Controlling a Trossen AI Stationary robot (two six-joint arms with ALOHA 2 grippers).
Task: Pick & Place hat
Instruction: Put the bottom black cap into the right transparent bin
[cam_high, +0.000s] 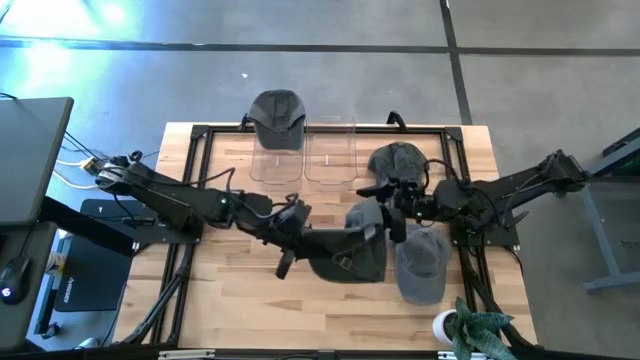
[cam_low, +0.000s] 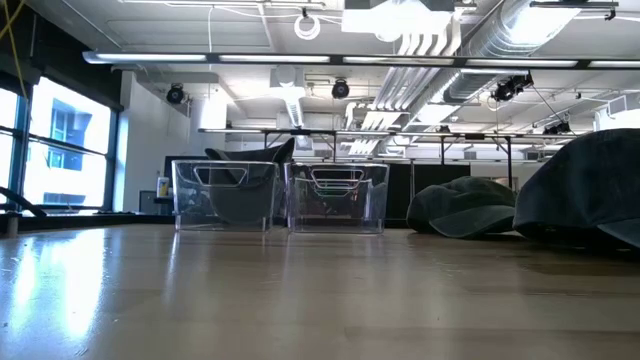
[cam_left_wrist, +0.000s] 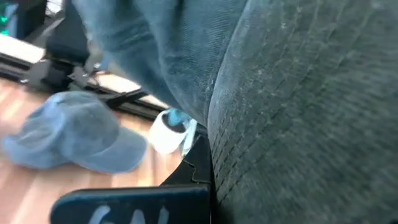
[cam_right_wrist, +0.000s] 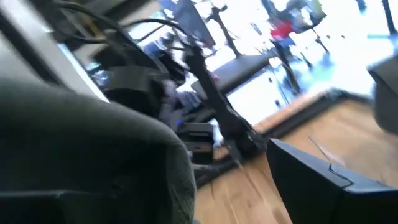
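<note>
The hat (cam_high: 350, 252) is a dark cap held above the middle of the wooden surface (cam_high: 230, 300), between the two arms. In the left wrist view its dark fabric (cam_left_wrist: 298, 99) fills most of the picture, right against the camera. The left pincer (cam_high: 300, 232) is shut on the hat at its left edge, the arm reaching in from the surface's left side. The right pincer (cam_high: 397, 210) sits at the hat's upper right edge with its jaws spread wide; dark fabric (cam_right_wrist: 87, 149) lies close in front of its wrist camera, but whether the fingers touch the hat cannot be told.

Just right of the held hat a lighter grey cap (cam_high: 422, 264) lies on the surface, also seen in the left wrist view (cam_left_wrist: 71, 134). Another dark cap (cam_high: 398, 160) rests farther back, beside the right arm. At the far edge stand two clear bins side by side: the left bin (cam_high: 275, 160) carries a grey cap (cam_high: 277, 112) at its back rim, the right bin (cam_high: 330, 155) touches it. In the low view both bins (cam_low: 225, 195) (cam_low: 338, 197) stand upright. A white pot with a green plant (cam_high: 485, 335) sits at the near right corner.
</note>
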